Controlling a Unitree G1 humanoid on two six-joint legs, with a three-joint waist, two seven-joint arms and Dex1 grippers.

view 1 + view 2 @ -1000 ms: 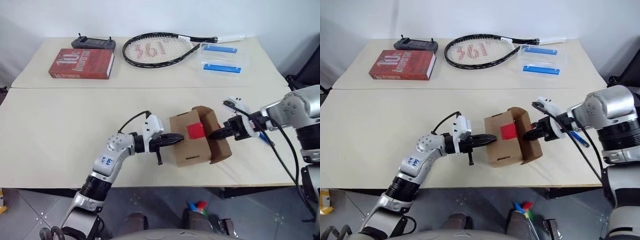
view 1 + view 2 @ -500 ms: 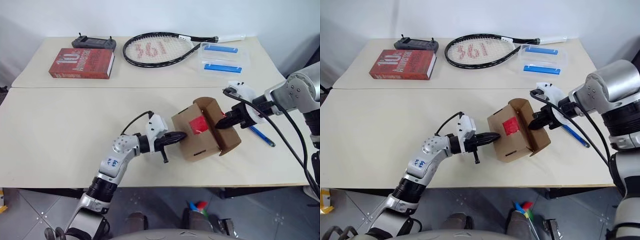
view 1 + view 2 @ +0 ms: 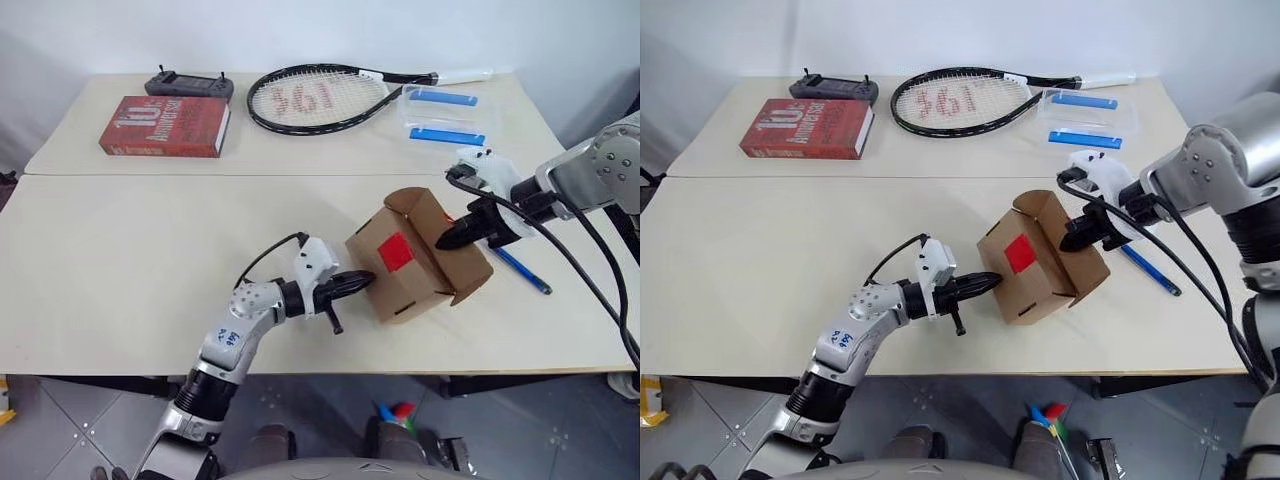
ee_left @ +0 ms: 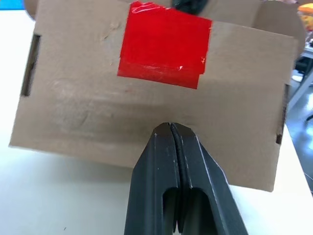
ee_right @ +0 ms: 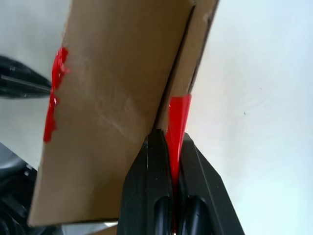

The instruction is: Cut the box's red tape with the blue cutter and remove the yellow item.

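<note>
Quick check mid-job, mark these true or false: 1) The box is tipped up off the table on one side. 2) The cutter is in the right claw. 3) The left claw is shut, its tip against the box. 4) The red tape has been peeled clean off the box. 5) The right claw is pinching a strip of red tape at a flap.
1) True: the box is tilted.
2) False: the cutter lies on the table beside the box; the right claw is at the box.
3) True: the left claw is shut, tip on the box's side.
4) False: the red tape is stuck on the box's face.
5) True: the right wrist view shows a red strip between its fingers.
</note>
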